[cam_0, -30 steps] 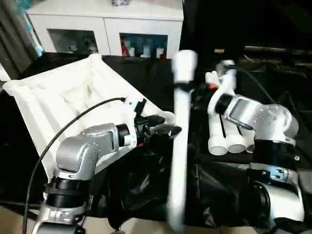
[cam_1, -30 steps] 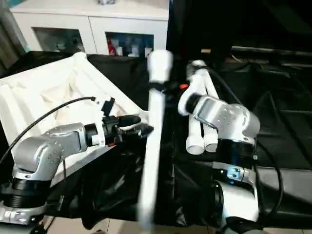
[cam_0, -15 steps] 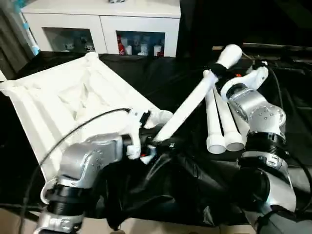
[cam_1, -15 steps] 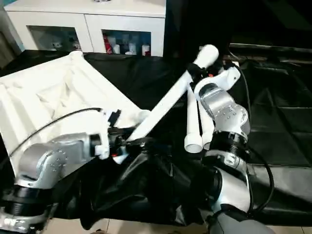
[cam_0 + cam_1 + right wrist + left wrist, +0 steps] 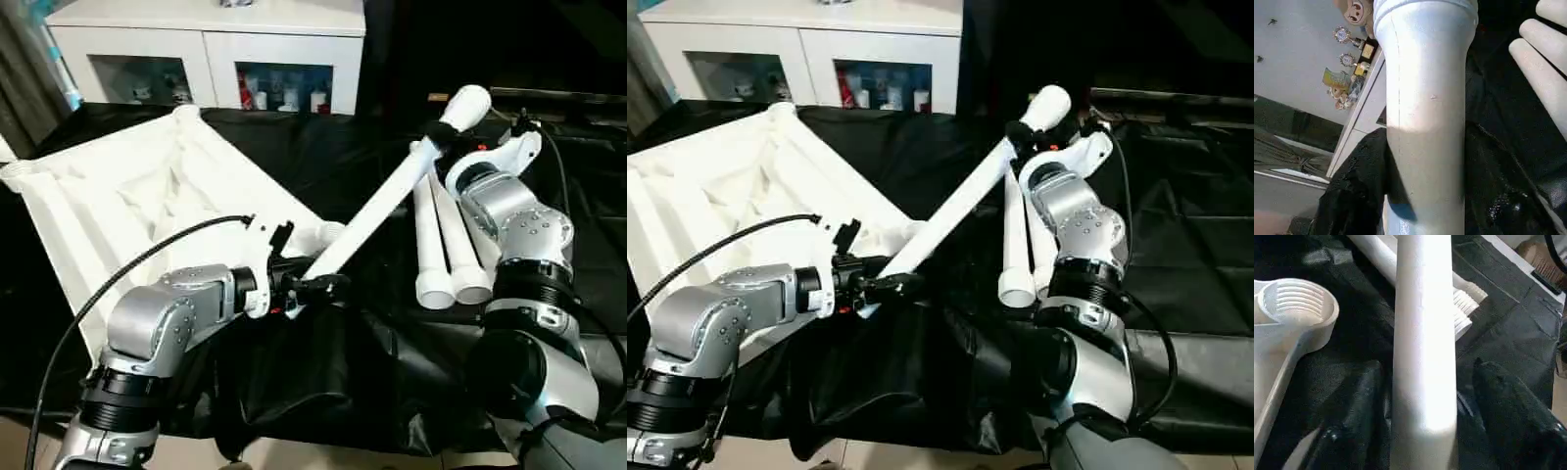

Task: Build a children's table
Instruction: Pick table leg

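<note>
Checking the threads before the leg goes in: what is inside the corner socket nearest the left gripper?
The corner socket shows ridged threads around its inner wall and nothing lodged there. Its bottom is hidden by the rim. The held leg hangs beside it, not in it.

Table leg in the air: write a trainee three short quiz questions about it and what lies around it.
1. True or false: the right gripper grips the raised leg near its rounded end.
2. How many loose legs lie on the black cloth beside the right arm?
3. Which is closest to the raised leg's lower end: A) the cabinet, B) the tabletop's corner socket, C) the loose legs?

Key: 1 true; 2 three; 3 B.
</note>
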You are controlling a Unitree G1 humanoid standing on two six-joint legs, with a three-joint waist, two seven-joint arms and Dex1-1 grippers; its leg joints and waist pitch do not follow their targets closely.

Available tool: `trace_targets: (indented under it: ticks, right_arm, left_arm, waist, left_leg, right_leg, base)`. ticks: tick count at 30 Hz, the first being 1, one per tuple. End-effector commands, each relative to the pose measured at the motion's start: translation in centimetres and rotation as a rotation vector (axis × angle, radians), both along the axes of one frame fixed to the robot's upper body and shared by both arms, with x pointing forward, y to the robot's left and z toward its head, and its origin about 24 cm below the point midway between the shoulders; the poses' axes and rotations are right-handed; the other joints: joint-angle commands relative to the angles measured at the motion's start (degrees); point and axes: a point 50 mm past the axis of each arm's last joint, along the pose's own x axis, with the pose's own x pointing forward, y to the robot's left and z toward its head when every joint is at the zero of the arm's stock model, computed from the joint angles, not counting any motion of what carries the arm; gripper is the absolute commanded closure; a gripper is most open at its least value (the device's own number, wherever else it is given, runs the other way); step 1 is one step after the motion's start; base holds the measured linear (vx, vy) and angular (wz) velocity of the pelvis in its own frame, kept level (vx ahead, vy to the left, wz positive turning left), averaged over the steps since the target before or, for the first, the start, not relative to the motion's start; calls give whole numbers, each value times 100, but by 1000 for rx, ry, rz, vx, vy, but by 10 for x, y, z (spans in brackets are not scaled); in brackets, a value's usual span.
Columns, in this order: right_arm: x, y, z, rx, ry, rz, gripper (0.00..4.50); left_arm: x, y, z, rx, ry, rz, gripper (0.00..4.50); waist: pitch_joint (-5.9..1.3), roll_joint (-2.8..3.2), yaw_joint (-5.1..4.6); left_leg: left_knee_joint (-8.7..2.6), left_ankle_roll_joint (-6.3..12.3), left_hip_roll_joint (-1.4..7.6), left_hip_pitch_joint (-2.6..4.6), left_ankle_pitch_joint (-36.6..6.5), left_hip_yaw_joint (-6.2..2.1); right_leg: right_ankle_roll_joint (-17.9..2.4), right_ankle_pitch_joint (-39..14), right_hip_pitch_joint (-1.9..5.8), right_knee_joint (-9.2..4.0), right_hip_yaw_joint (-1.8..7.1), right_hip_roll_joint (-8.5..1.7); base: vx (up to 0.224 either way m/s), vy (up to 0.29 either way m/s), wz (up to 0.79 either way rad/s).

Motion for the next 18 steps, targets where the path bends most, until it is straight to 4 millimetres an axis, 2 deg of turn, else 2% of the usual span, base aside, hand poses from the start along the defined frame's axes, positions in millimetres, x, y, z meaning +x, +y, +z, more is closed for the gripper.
trace_targets:
  ticks: [1,4,9,11,15,16,18]
  right_arm:
    - [4,3,19,29,-59,4,264]
    - [4,4,19,29,-59,5,264]
    - [5,6,20,26,-63,16,264]
    - [6,7,21,20,-66,20,265]
    - [6,9,21,15,-65,28,265]
    - [6,9,21,14,-65,28,265]
    - [6,10,20,14,-64,28,265]
  left_arm:
    - [-2,0,-5,30,9,-16,157]
    - [-3,0,-6,38,8,-19,165]
    - [-1,0,-10,70,3,-16,213]
    - [0,0,-10,77,-3,-3,243]
    - [3,3,-9,82,-16,15,260]
    - [3,4,-8,79,-18,17,284]
    - [4,6,-6,72,-25,25,287]
  waist:
    - [-463,-7,-2]
    - [-467,-2,-3]
    - [-461,0,-6]
    - [-462,-19,2]
    - [-468,-16,7]
    - [-465,-17,4]
    - [-469,-13,6]
  left_leg:
    - [-319,107,64,4,-158,12]
    - [-315,121,68,6,-110,10]
    - [-311,113,67,11,-161,15]
    - [-312,120,63,1,-139,15]
    - [-313,125,73,8,-125,9]
    - [-309,121,68,5,-150,15]
    - [-308,121,69,2,-122,12]
  right_leg:
    - [-920,-179,428,-334,251,-275]
    - [-936,-104,423,-319,250,-272]
    - [-943,-180,416,-325,248,-273]
    - [-935,-175,424,-323,251,-274]
    - [-951,-159,419,-314,248,-285]
    - [-955,-184,421,-317,250,-283]
    - [-958,-149,423,-311,249,-282]
  base:
    - [0,0,0]
    - [0,0,0]
    - [0,0,0]
    - [0,0,0]
    - [0,0,0]
    - [0,0,0]
    - [0,0,0]
